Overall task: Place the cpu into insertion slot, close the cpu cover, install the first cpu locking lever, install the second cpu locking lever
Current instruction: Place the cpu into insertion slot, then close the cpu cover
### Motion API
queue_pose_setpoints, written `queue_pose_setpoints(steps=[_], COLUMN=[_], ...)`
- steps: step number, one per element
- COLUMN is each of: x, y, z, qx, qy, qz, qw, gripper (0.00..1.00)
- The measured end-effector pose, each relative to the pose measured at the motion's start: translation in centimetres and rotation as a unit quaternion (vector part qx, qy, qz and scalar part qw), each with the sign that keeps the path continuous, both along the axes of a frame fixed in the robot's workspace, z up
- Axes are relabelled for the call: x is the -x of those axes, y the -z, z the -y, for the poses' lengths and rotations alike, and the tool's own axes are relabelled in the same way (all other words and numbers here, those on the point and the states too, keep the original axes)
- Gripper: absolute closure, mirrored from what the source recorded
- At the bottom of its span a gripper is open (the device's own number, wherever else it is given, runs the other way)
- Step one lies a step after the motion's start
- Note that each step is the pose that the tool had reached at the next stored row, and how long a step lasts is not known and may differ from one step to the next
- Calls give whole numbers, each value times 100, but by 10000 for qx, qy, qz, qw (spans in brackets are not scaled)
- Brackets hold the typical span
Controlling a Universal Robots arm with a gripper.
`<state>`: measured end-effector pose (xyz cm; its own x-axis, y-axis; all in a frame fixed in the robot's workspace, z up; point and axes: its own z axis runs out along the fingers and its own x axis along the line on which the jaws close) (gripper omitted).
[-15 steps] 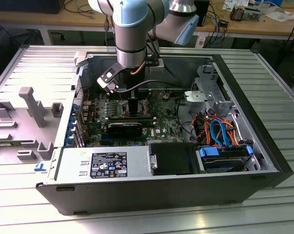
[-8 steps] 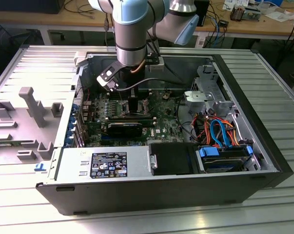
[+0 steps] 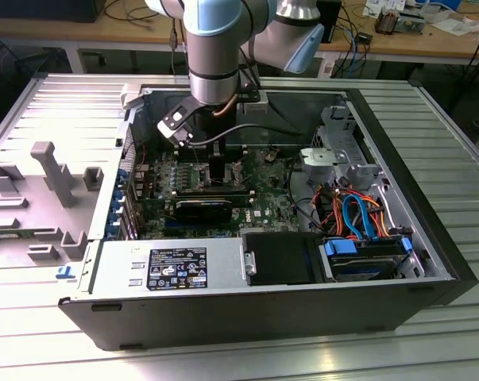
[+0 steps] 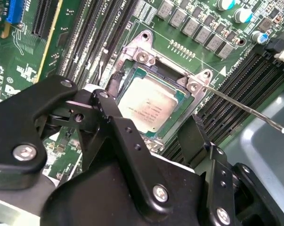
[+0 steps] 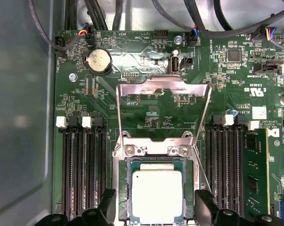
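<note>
Gripper [image 5: 155, 203] spread open, holding nothing. Black fingers [image 5: 105, 207] on either side of the socket [image 5: 123, 179], no contact visible. cpu [image 5: 157, 190] flat and seated in that socket, silvery top up, directly under the gap between the fingers. Same straddle in both wrist views. Chip's slightly longer side judged parallel to the memory slots [image 5: 80, 169], finger line across the shorter side.

cpu cover [image 5: 132, 87] swung open, rising off the hinge edge of the socket on the side away from the fingers, board visible through its open middle — not down over the chip. Locking lever [image 4: 247, 110] a thin rod sticking out free from a socket corner, unlatched.

Arm reaching down into the open computer case [image 3: 263, 321] in the exterior view.

Writing: faint print on the cpu top, white lettering across the motherboard [image 5: 226, 101], black sticker [image 3: 178, 268] on the power supply [image 3: 120, 266] — none transcribed.
</note>
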<state>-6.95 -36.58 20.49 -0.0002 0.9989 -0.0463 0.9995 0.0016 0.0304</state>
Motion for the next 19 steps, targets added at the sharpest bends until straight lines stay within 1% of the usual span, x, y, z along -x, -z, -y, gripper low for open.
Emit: queue_pose_setpoints(steps=[2,4,5,8,12,13,19], x=[0,0,0,0,-1,0,-1], y=[-12,-17,-22,-62,-82,-83,-83], z=[0,-1,0,0,0,0,0], qx=[0,-1,0,2,15,17,19], qy=[0,0,0,0,-1,0,0], qz=[0,1,0,0,1,0,0], qw=[10000,10000,10000,10000,10000,10000,10000], gripper=[26,39,39,57,81,89,89])
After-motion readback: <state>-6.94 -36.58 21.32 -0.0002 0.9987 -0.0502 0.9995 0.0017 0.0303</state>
